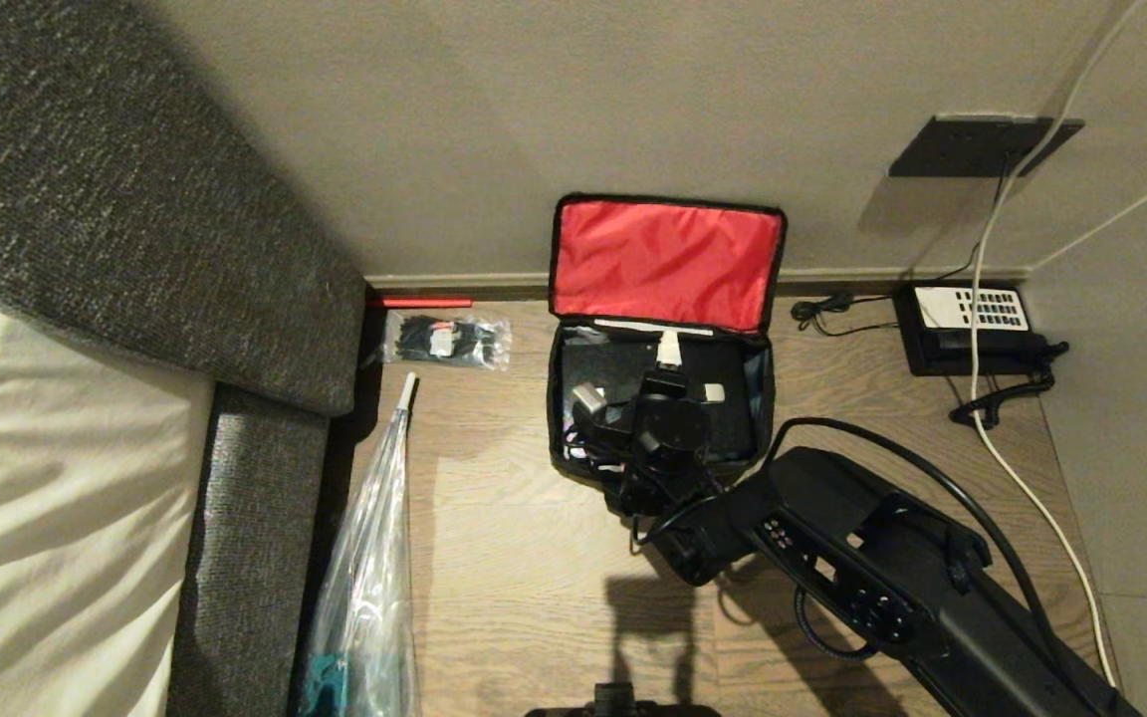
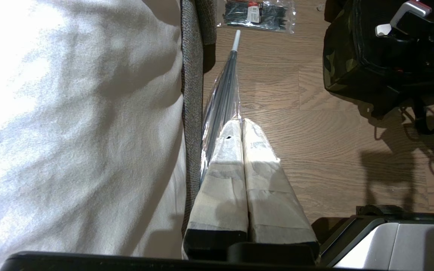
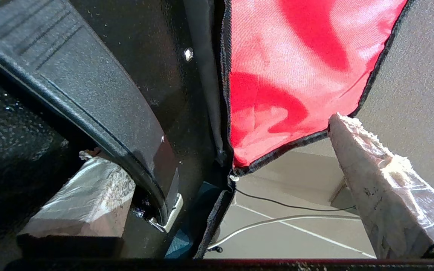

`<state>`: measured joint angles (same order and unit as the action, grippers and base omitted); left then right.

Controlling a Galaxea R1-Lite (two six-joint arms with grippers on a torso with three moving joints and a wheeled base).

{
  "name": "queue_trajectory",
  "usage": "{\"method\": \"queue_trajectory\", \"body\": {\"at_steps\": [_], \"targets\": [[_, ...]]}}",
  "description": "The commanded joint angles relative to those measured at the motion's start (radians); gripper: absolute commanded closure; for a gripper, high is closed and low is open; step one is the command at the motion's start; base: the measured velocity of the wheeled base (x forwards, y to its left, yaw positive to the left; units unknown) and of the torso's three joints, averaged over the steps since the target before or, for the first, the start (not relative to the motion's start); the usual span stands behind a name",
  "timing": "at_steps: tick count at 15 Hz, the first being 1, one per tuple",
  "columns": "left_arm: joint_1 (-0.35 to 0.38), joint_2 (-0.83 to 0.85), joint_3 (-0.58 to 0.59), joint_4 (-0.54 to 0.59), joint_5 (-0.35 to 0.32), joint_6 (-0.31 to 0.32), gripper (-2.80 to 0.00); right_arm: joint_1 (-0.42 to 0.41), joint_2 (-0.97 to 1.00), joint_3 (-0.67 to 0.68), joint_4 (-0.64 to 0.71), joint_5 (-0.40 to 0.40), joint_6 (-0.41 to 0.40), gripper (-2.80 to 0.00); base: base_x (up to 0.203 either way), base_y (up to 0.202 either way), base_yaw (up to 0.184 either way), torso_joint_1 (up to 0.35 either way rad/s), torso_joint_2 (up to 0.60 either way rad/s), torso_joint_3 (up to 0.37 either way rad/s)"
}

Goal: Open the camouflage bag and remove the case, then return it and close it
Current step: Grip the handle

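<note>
Hovering inside the boxy camouflage bag (image 1: 660,329) with red-lined lid, the right gripper (image 1: 648,383) spreads wide around the flat black hard case's (image 1: 613,363) handle; an off-centre squeeze could slip off.

Left gripper (image 2: 242,126) fingers pressed together over wood floor (image 2: 315,150), umbrella (image 2: 224,90) beside bed (image 2: 70,131), bag (image 2: 371,56), packet (image 2: 258,15) near wall.
</note>
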<state>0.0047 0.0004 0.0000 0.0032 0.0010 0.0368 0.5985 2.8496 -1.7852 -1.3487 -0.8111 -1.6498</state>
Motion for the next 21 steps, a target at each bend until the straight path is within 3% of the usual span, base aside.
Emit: {"method": "queue_trajectory", "body": {"at_steps": [1,10,11,21], "targets": [[0.001,-0.002,0.002,0.0,0.001,0.0,0.0,-0.011,0.005,-0.022,-0.004,-0.003,-0.007,-2.8,0.0,0.0,0.0,0.0,0.0,0.0],[0.0,-0.002,0.002,0.0,0.001,0.0,0.0,-0.019,0.01,-0.054,0.022,0.0,-0.004,-2.8,0.0,0.0,0.0,0.0,0.0,0.0],[0.001,-0.002,0.002,0.0,0.001,0.0,0.0,-0.019,0.01,-0.047,0.025,-0.001,-0.007,0.0,0.0,0.0,0.0,0.0,0.0,0.0],[0.001,-0.002,0.002,0.0,0.001,0.0,0.0,-0.016,0.016,-0.062,0.027,-0.003,0.013,0.0,0.0,0.0,0.0,0.0,0.0,0.0]]}}
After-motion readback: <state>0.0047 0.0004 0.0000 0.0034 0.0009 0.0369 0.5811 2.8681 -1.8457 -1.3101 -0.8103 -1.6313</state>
